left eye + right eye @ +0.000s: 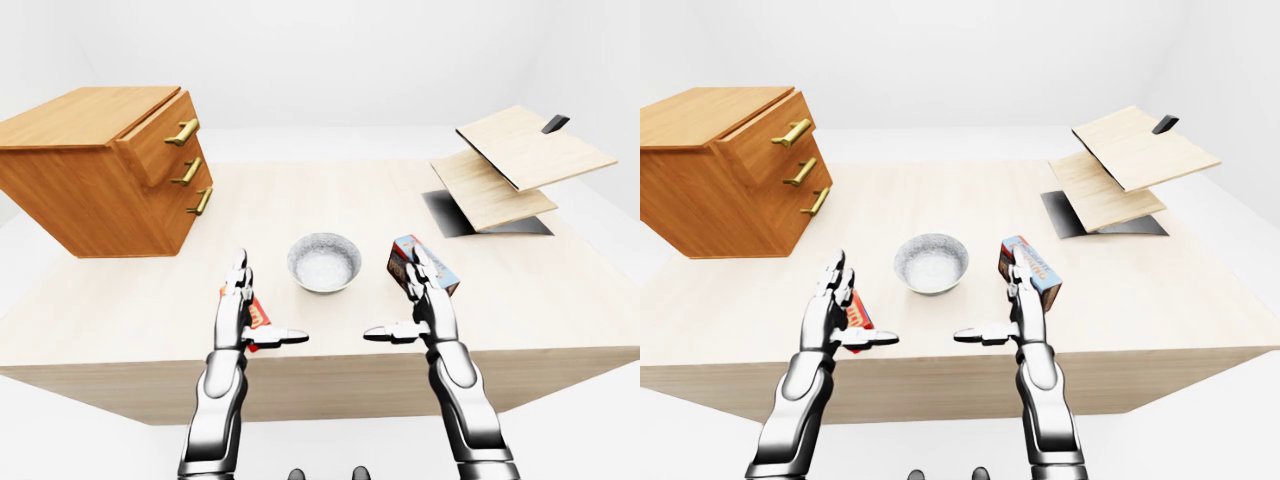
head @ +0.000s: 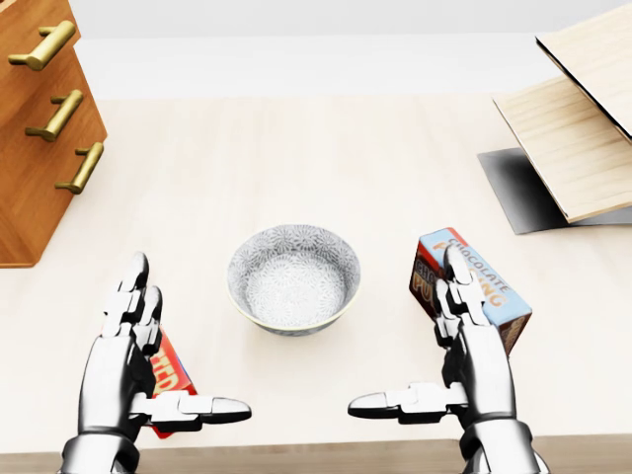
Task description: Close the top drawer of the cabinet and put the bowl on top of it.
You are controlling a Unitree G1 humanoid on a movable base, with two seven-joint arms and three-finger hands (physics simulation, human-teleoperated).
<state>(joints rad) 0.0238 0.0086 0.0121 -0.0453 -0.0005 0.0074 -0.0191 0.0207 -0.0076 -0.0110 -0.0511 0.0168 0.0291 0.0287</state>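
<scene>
A wooden cabinet [image 1: 90, 170] with three brass-handled drawers stands at the table's left in the left-eye view. Its top drawer [image 1: 160, 135] juts out a little past the two below. A grey patterned bowl [image 2: 293, 277] sits empty on the table, midway between my hands. My left hand [image 2: 148, 370] hovers open to the bowl's lower left, fingers straight and thumb pointing right. My right hand [image 2: 434, 365] mirrors it at the lower right, open too. Neither hand touches the bowl.
A red packet [image 2: 170, 380] lies under my left hand. A blue chocolate box [image 2: 474, 286] stands behind my right hand. At the right, tilted wooden boards [image 1: 520, 160] rest over a dark mat [image 1: 450, 215]. The table's near edge [image 1: 320, 360] runs just below my hands.
</scene>
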